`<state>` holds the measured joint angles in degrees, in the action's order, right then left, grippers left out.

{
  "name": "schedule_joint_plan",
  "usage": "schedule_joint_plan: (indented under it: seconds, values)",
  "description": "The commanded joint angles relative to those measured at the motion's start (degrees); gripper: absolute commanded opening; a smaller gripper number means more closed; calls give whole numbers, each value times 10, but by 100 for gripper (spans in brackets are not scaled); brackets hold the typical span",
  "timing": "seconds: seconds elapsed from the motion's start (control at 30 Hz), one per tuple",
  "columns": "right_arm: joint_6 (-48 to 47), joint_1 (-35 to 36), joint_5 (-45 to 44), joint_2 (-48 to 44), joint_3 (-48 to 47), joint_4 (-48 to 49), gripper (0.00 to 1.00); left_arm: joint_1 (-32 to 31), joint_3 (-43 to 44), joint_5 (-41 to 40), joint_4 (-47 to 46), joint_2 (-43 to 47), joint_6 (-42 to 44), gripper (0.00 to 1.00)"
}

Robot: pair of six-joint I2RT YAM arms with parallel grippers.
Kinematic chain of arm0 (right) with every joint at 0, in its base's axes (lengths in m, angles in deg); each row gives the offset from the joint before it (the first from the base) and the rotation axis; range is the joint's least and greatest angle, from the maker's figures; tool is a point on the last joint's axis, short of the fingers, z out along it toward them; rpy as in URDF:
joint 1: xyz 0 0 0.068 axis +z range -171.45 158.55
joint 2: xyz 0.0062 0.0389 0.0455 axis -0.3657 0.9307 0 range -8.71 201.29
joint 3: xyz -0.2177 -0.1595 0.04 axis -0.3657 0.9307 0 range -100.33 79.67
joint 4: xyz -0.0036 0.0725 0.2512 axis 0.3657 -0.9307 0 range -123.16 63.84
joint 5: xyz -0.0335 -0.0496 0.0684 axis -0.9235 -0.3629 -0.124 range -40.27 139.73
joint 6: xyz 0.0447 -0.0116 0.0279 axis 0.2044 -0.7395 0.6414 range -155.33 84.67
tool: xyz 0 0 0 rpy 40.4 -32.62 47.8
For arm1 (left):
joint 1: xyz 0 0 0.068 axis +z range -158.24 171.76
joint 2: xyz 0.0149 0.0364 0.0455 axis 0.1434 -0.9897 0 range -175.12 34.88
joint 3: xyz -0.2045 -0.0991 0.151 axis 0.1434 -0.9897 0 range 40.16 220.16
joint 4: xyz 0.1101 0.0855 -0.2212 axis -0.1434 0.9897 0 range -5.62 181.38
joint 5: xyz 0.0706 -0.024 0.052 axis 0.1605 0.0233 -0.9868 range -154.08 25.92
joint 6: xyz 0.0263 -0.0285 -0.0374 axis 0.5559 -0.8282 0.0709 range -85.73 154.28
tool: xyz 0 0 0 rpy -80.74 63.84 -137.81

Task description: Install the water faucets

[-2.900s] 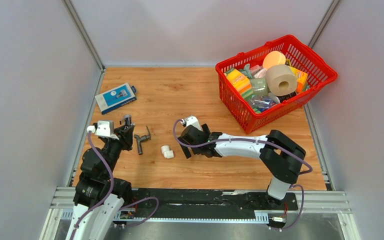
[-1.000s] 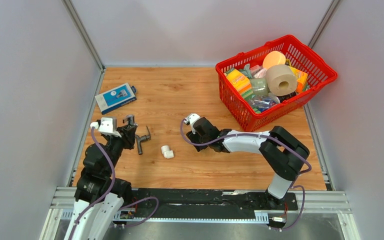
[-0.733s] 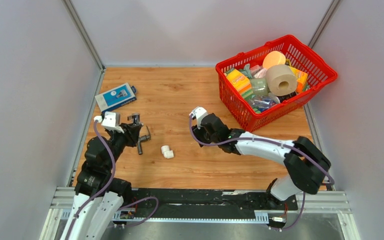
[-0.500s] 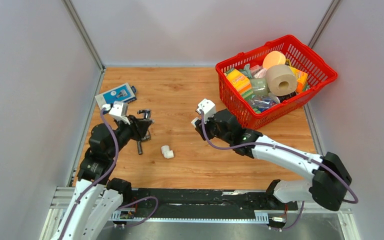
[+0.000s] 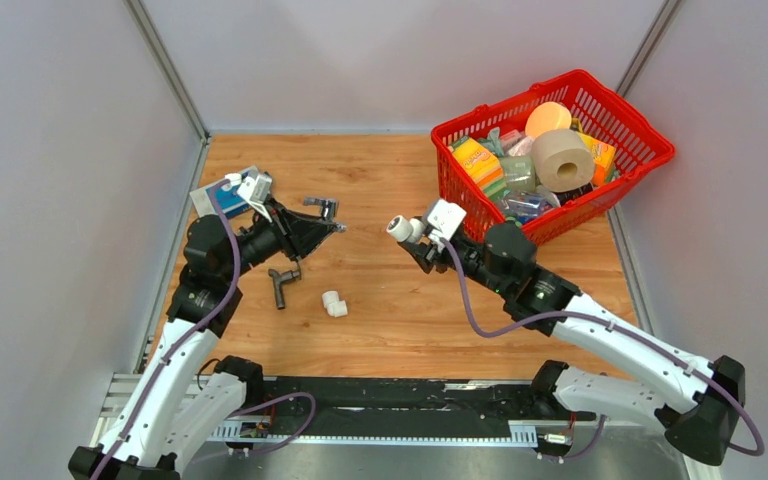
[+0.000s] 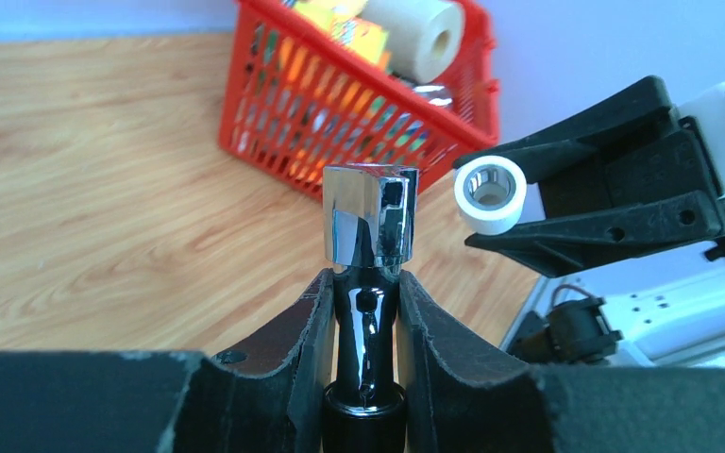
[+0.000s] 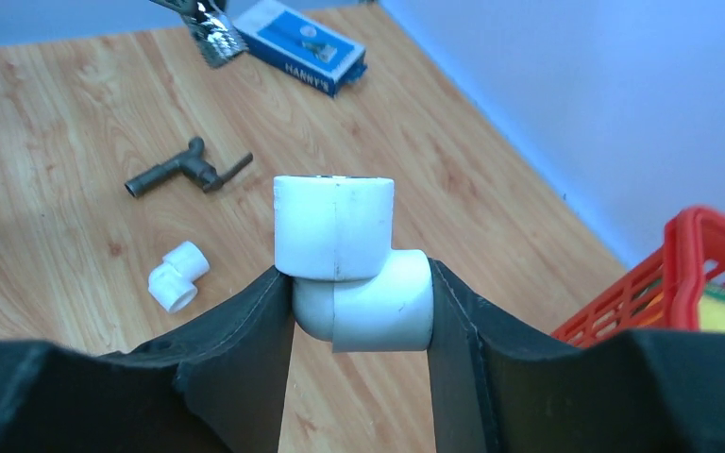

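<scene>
Lifted chrome faucet (image 6: 370, 222) faces white plastic elbow (image 6: 493, 211).

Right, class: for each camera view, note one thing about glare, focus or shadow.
Left wrist: the chrome faucet shows bright mirror-like glare; right wrist: the white elbow fitting is sharp and evenly lit; top external: even light, only faint shadows on the table.
</scene>
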<state>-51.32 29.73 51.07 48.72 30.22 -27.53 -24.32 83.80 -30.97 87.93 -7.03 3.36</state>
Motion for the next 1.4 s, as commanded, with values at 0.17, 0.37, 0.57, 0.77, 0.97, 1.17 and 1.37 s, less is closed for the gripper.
schedule_joint_plan:
  seconds: [0.17,0.37,0.57,0.77,0.97,1.17,1.37]
  values:
    - [-213,21,104,-34,64,160,0,1,13,131,-176,-19,-109,0]
    - [-322,42,56,0,57,197,0,-17,74,166,-89,-41,-47,0]
    - [-381,67,-10,14,78,257,0,-41,56,137,-121,-43,-55,0]
    - [-411,97,-64,25,103,317,0,-68,37,108,-162,-47,-66,0]
    - [-421,117,-93,24,136,384,0,-88,30,79,-168,-53,-75,0]
    - [-425,131,-115,14,146,399,0,-99,18,50,-149,-49,-78,0]
    - [-431,139,-129,5,167,440,0,-111,12,33,-145,-41,-97,0]
